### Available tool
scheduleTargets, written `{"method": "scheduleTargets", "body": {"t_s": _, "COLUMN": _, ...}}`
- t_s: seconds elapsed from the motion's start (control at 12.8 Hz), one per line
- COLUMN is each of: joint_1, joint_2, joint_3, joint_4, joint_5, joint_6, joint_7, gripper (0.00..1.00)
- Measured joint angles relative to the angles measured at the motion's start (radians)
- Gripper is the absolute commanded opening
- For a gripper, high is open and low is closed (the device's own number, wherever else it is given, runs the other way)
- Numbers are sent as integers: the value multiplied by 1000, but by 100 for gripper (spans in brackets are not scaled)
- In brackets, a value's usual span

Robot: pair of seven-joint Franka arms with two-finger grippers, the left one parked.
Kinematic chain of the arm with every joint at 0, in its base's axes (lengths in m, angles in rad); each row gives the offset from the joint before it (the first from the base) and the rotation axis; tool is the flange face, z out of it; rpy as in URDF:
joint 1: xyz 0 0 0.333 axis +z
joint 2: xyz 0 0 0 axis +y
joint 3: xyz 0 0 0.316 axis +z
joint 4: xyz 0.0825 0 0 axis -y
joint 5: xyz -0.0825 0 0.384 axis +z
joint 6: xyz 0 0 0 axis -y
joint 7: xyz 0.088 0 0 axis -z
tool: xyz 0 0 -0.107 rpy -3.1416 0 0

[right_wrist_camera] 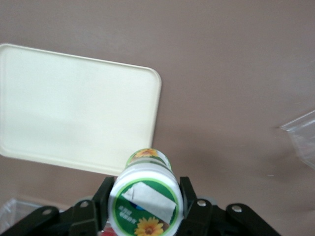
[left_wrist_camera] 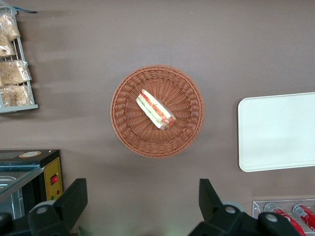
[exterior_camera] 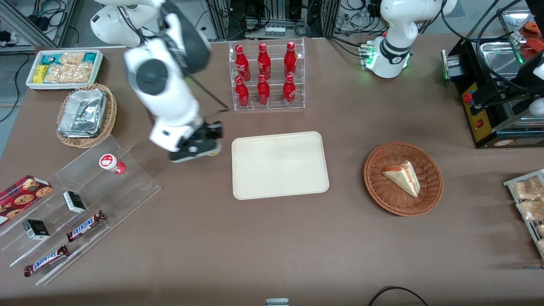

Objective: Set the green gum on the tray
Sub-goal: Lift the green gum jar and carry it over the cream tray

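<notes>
Right arm's black two-finger gripper hangs above the brown counter, just beside the edge of the tray that faces the working arm's end. It is clamped on the small white cylindrical green gum canister; the wrist view shows a black finger pressed to each side of the canister, its white lid with green ring and sunflower label facing the camera. The canister is held off the counter, not over the tray.

The large flat cream-beige rectangular tray with rounded corners lies flat near the counter's middle, nothing on it.

A clear acrylic stepped display sits toward the working arm's end, carrying a red gum canister standing upright, two Snickers bars, and small dark boxes.

A clear rack of red cola bottles stands farther from the front camera than the tray. A round brown wicker basket with a wrapped sandwich wedge lies toward the parked arm's end.
</notes>
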Motion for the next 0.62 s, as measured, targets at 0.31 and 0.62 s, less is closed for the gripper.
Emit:
{"method": "scheduleTargets", "body": {"t_s": 0.31, "joint_1": 148, "joint_2": 202, "joint_3": -1, "joint_4": 87, "joint_5": 1, "joint_6": 153, "joint_7": 264, "gripper": 0}}
{"method": "scheduleTargets", "body": {"t_s": 0.62, "joint_1": 212, "joint_2": 336, "joint_3": -4, "joint_4": 116, "joint_5": 1, "joint_6": 264, "joint_7": 323, "gripper": 0}}
